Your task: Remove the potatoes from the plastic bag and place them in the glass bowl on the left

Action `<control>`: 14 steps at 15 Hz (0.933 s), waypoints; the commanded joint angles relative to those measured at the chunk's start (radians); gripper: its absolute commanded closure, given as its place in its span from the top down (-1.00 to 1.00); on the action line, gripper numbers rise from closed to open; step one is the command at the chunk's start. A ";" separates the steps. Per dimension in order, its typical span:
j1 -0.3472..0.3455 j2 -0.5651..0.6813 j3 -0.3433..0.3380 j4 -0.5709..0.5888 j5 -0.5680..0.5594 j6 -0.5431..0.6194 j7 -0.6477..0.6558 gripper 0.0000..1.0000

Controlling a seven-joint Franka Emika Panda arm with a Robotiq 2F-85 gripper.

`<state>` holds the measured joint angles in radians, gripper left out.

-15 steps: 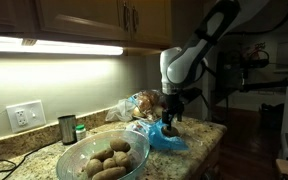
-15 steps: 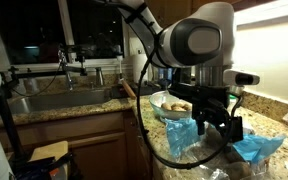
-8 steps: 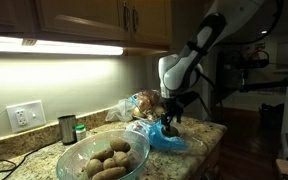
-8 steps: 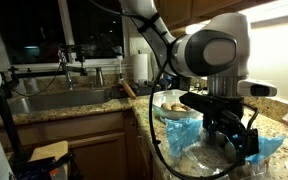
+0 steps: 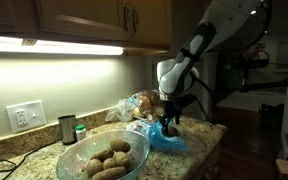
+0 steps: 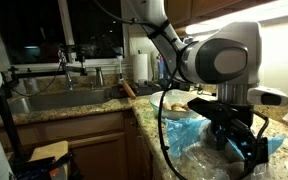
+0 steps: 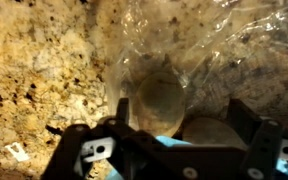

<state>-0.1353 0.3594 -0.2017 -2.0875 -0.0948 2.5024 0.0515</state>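
A potato (image 7: 162,100) lies inside the plastic bag (image 7: 184,45), seen through the crinkled film in the wrist view, with a second potato (image 7: 212,131) just beside it and partly cut off by the gripper body. The bag rests on the speckled granite counter (image 7: 44,70). The gripper (image 7: 182,118) hangs over the bag's mouth with its fingers (image 7: 122,110) set wide apart. Both potatoes sit in the span between them, and neither is clamped; whether a finger touches the film cannot be told.

In an exterior view the bag (image 5: 168,139) shows as a blue heap near the counter's edge, and the gripper (image 5: 171,122) is down at its top. Just beside the bag stands the glass bowl (image 5: 137,160), already holding several potatoes (image 5: 108,160). Behind the bowl, against the wall, are a bread bag (image 5: 142,102), a metal cup (image 5: 67,129) and a wall outlet (image 5: 24,116).

In an exterior view the gripper (image 6: 236,140) is low over the blue bag (image 6: 189,133), and the arm blocks much of the scene. The bowl (image 6: 156,100) is behind it, and a sink (image 6: 39,102) with a faucet (image 6: 64,62) lies well apart along the counter.
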 commanded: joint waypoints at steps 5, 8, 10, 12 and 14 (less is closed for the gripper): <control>-0.017 0.055 0.035 0.039 0.054 0.007 -0.019 1.00; -0.016 0.054 0.020 0.040 0.033 0.012 -0.018 1.00; -0.024 0.054 0.012 0.037 0.033 0.008 -0.019 1.00; -0.034 0.057 0.003 0.033 0.034 0.011 -0.019 1.00; -0.047 0.060 -0.003 0.033 0.033 0.014 -0.023 1.00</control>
<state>-0.1584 0.4127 -0.1968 -2.0538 -0.0581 2.5024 0.0445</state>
